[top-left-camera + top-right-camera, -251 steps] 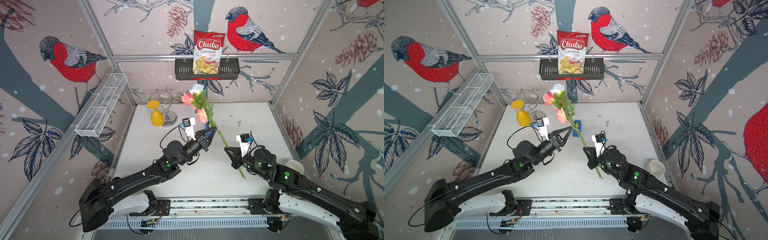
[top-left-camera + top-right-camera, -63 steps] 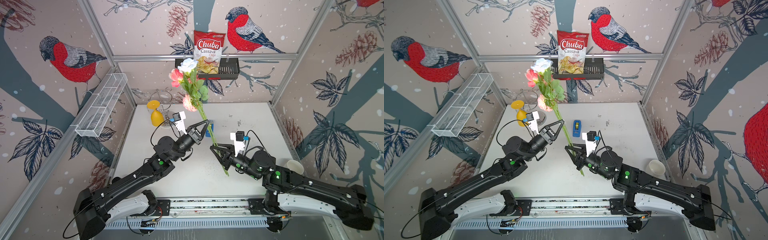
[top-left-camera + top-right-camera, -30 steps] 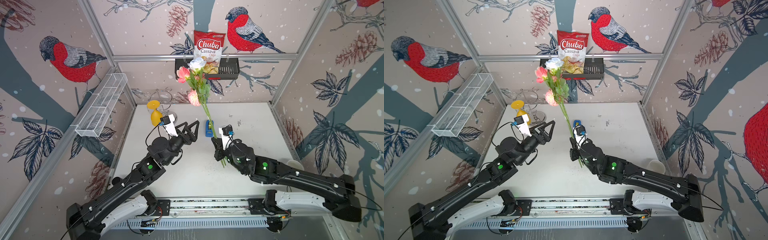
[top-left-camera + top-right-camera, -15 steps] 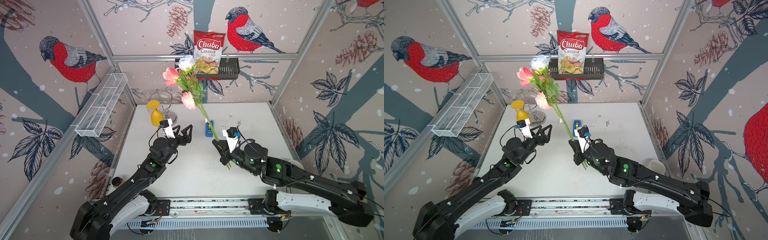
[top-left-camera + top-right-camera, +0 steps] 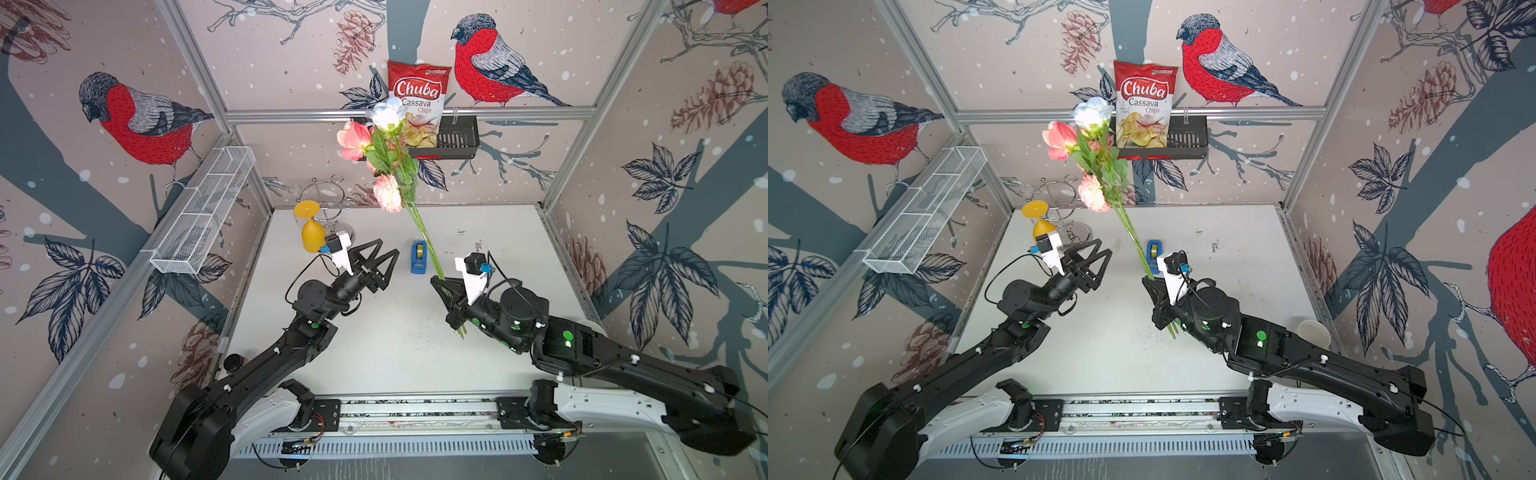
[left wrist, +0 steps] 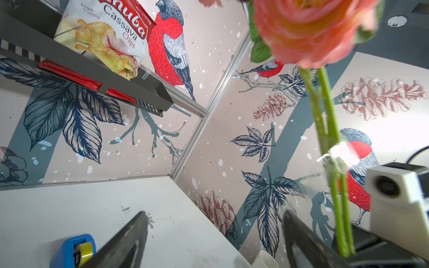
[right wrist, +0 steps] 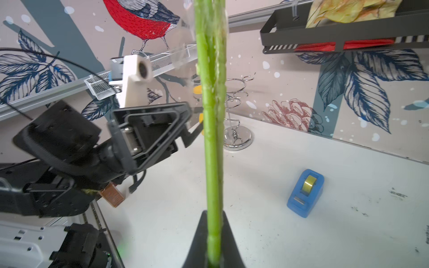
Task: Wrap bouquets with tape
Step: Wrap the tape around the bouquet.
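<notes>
The right gripper (image 5: pixel 441 286), a black parallel pincer, is clamping its jaws tight on the lower stems of the bouquet (image 5: pixel 388 153), a small bunch of artificial pink and white blooms with green leaves and long thin green stems. It is holding the bunch lifted over the centre of the white table (image 5: pixel 395 345), with the stems slanting up and to the far left and the blooms standing in front of the far wall. In the right wrist view the stems (image 7: pixel 212 139) are running straight out from between the closed jaws, and a strip of clear film is showing around them higher up. The stem ends are sticking out below the gripper in both top views.

The left gripper (image 5: pixel 380 251), the same black pincer type, is standing with its jaws spread wide and holding nothing. It is hovering above the table to the left of the stems, clear of them, and pointing toward the far right.

The tape (image 5: pixel 420 257), a small yellowish-clear roll set in a blue plastic desktop dispenser, is resting on the table between the two grippers and slightly farther back, close behind the slanting stems as seen in a top view, touched by neither gripper.

A yellow plastic goblet (image 5: pixel 312 232) is sitting at the far left of the table beside a chrome wire stand (image 5: pixel 1065 208). A red bag of cassava chips (image 5: pixel 1144 104) is standing in a black wall basket (image 5: pixel 1190 141) on the far wall.
</notes>
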Robot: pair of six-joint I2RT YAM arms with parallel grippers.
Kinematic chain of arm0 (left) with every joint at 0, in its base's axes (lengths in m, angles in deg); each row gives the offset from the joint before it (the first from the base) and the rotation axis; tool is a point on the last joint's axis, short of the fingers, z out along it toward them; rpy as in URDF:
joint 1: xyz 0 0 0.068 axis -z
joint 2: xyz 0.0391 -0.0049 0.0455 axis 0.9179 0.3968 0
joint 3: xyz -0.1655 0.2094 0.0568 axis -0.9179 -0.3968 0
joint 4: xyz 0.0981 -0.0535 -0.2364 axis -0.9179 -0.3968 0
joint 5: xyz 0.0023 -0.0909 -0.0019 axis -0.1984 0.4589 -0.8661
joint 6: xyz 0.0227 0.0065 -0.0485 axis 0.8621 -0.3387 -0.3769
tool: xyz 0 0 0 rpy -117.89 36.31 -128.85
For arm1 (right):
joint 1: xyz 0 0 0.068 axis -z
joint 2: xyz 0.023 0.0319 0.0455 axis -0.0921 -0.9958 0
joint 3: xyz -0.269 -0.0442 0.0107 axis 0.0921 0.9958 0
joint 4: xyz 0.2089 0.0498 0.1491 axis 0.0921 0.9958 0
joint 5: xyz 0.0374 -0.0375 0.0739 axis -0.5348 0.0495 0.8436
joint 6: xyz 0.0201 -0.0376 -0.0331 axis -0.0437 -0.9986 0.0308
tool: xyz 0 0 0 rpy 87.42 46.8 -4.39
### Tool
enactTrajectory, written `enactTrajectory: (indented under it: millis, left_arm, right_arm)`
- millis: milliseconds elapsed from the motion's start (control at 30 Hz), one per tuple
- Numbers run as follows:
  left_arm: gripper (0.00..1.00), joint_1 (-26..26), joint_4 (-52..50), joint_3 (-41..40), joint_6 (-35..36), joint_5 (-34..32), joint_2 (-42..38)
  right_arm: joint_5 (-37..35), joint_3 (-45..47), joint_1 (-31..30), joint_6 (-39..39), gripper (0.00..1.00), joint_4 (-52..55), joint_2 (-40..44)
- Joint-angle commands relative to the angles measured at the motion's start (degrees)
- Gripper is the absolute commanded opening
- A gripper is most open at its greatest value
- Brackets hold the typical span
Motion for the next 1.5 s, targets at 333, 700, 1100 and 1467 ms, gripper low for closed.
enactTrajectory:
  millis: [333,700,1100,1467]
  left_arm:
    - [0.78,-0.02,-46.61,8.5,2.51,-33.05,-16.53]
    - [0.56,4.28,-37.44,17.39,-6.91,-4.5,-9.92]
    - [0.52,14.77,-36.98,23.76,-5.09,-15.54,1.01]
    - [0.51,14.84,-32.34,24.28,-5.1,-19.27,6.86]
  right_arm:
    - [-12.47,-2.42,-0.12,1.58,0.0,1.02,-2.46]
    - [-13.13,-1.9,-0.12,2.63,0.0,1.85,-6.37]
    - [-12.21,-2.34,-0.55,3.03,0.0,-0.19,-11.2]
    - [-11.05,-2.22,-2.22,2.2,0.0,-2.04,-12.61]
